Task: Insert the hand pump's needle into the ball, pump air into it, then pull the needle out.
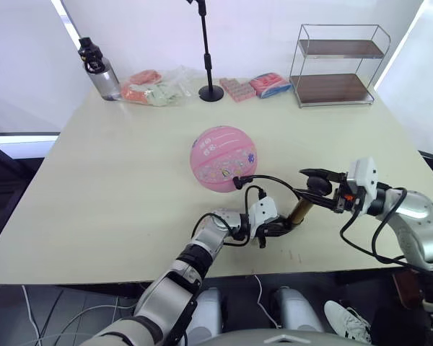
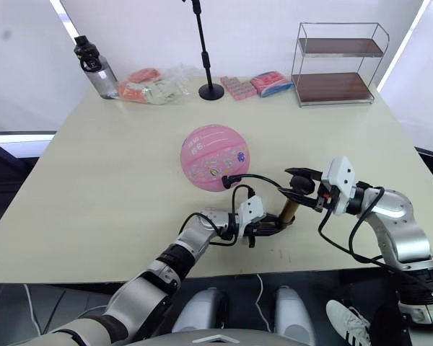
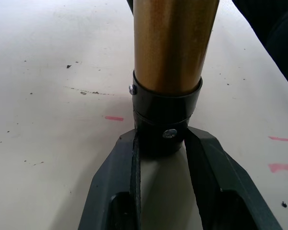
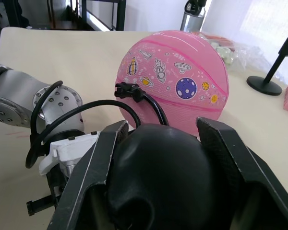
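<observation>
The pink ball (image 1: 224, 158), round and printed with small coloured shapes, rests mid-table. The hand pump (image 1: 299, 211), a bronze-gold cylinder, stands tilted near the front edge. My left gripper (image 3: 161, 143) is shut on its black bottom cap (image 3: 165, 120). My right gripper (image 4: 158, 139) is shut on the pump's black handle (image 4: 156, 177) at the top. A thin black hose (image 1: 274, 182) arcs from the pump to the ball. Its black fitting (image 4: 127, 89) sits against the ball's side, with the needle's pin hidden there.
Along the back edge stand a grey water bottle (image 1: 99, 68), a clear bag of items (image 1: 155, 86), a black stand (image 1: 209, 58), pink packs (image 1: 252, 86) and a wire shelf (image 1: 339, 65). The table's front edge (image 1: 130, 268) lies just below my left forearm.
</observation>
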Available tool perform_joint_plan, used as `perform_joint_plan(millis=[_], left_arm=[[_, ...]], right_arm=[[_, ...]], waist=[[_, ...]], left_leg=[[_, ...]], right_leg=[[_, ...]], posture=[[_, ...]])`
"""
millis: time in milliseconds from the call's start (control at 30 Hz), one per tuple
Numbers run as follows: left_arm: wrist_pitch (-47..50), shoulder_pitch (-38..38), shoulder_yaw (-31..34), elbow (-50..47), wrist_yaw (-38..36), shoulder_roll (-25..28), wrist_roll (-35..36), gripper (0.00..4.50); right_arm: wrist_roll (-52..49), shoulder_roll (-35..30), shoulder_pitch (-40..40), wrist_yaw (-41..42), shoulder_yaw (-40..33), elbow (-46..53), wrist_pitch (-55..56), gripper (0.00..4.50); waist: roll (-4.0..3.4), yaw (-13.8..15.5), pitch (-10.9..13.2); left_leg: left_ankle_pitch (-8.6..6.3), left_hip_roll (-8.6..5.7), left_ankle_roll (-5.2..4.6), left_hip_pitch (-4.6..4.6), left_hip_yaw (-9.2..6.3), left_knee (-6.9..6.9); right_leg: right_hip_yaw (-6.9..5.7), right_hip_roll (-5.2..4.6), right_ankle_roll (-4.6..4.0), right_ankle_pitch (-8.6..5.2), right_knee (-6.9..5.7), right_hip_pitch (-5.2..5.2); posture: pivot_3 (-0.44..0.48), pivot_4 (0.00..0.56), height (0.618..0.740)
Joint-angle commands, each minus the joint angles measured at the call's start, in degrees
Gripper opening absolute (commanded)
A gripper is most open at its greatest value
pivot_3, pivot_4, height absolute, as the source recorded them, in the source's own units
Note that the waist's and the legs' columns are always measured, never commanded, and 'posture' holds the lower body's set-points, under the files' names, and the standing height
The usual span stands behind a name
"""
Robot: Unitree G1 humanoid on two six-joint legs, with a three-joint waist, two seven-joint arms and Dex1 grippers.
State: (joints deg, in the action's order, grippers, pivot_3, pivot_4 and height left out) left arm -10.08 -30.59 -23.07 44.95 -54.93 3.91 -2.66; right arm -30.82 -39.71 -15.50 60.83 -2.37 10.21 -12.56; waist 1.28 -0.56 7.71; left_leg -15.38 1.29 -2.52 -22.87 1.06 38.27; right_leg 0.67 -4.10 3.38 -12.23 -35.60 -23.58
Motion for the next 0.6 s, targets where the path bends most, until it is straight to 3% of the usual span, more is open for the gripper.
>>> perform_joint_plan(millis=[33, 300, 600], left_arm=[[4.2, 3.7, -1.7, 5.4, 0.3, 2.5, -3.6, 0.93], [4.1, 3.5, -1.7, 5.7, 0.0, 2.9, -3.7, 0.93], [3.7, 3.3, -1.8, 6.1, -0.2, 2.9, -3.9, 0.93]], right_arm=[[-7.3, -2.5, -3.7, 0.3, -5.3, 5.3, -5.3, 1.76], [-16.4, -9.3, -12.7, 0.4, -12.7, 6.0, -14.9, 1.76], [-21.0, -12.7, -20.4, -0.1, -15.6, 5.4, -21.2, 1.76]], waist=[[0.04, 0.1, 0.0], [0.05, 0.2, 0.5], [0.0, 0.2, 0.7]], left_leg=[[0.0, 0.01, 0.0, 0.0, -0.01, 0.0], [0.0, 0.02, 0.0, 0.0, -0.05, -0.04], [0.0, 0.02, 0.0, -0.04, -0.02, -0.03]], right_leg=[[-0.02, 0.02, 0.0, 0.0, 0.0, 0.0], [-0.06, 0.05, 0.0, -0.02, 0.02, 0.0], [-0.03, 0.01, 0.0, -0.01, 0.02, -0.02]], posture=[[0.0, 0.15, 0.74], [0.0, 0.15, 0.74], [0.0, 0.15, 0.74]])
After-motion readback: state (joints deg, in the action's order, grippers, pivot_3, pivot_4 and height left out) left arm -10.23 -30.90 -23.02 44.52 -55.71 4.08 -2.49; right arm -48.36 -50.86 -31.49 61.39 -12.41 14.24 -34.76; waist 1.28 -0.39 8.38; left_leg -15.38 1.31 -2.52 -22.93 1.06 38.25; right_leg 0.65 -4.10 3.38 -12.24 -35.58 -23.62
